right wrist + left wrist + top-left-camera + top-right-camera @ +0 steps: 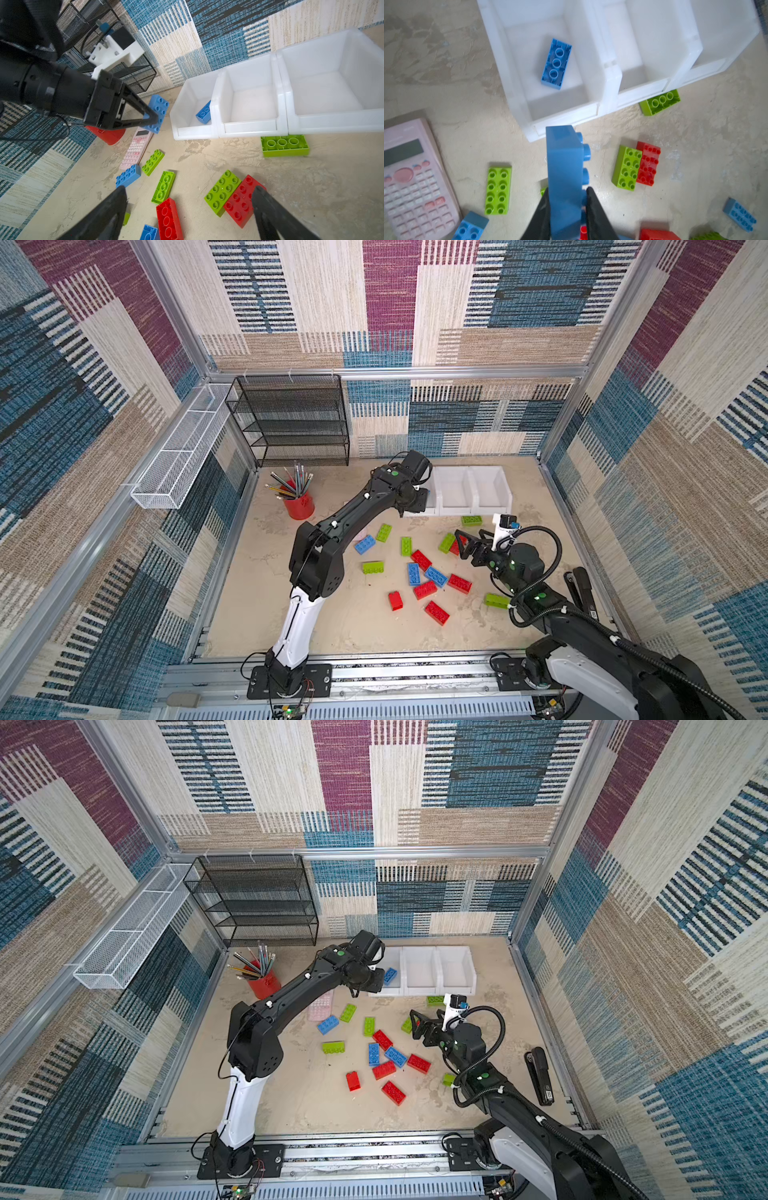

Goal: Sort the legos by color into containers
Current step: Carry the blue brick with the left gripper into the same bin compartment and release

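Stereo overhead, wrist cameras close, sharing containers [610,83]

I've got a pink calculator [415,178] near the red pencil cup [298,502], black mesh shelf [295,423] behind, white wire tray [178,452] wall-mounted, black stapler [540,1075] far right.

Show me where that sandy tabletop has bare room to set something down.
Barest: the near strip of the sandy tabletop, between the front metal rail and the red, blue and green studded plastic bricks. Also the left edge, nearer than the red pencil cup. Crowded: the middle, before the joined white plastic bins.
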{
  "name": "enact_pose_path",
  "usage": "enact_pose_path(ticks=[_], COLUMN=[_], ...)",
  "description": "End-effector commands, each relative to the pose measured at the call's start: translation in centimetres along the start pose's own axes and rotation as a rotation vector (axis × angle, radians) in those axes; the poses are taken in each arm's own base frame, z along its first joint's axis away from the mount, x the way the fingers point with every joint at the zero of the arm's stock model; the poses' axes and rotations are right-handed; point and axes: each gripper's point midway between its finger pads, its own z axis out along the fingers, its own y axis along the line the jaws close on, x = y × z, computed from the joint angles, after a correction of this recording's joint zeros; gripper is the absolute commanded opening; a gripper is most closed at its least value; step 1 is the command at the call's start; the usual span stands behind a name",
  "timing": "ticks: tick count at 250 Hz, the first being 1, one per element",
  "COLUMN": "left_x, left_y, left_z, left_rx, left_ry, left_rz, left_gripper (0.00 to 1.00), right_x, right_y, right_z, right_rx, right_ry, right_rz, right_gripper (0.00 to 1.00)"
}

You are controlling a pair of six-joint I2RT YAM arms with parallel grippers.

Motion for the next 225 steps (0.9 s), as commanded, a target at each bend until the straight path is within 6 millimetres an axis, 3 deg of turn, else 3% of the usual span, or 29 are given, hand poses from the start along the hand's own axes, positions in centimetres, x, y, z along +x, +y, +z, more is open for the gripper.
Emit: enact_pose_path(ticks=[1,86,136,157,180,225], left_x=[-0.4,-2.6,-3.2,-3.3,-3.7,-4.5], left_y=[0.2,1.3,1.4,1.2,1.1,0.4], left_z=[1.0,5.2,6.1,5.9,5.2,2.0], left_rx=[0.021,0.050,0.064,0.083,0.092,0.129], left_ry=[0.042,0.039,0.020,0.020,0.005,-0.043], left_rz=[0.025,-0.010,-0.015,-0.017,-0.012,-0.007], left_gripper=[0.20,0.20,0.27,0.36,0.54,0.64], right_x=[-0.9,-0.6,-0.5,-0.6,-0.4,0.3], right_y=[0.7,1.2,1.8,1.9,2.1,2.3], right_z=[-0.2,0.0,0.3,0.4,0.9,1.5], right_rx=[-0.029,-0.061,-0.084,-0.083,-0.082,-0.061], right_ry=[-0.037,-0.016,0.007,0.012,0.051,0.155], right_rz=[0.005,0.004,0.000,-0.003,-0.008,-0.036], right_gripper=[0.95,0.95,0.94,0.94,0.94,0.93])
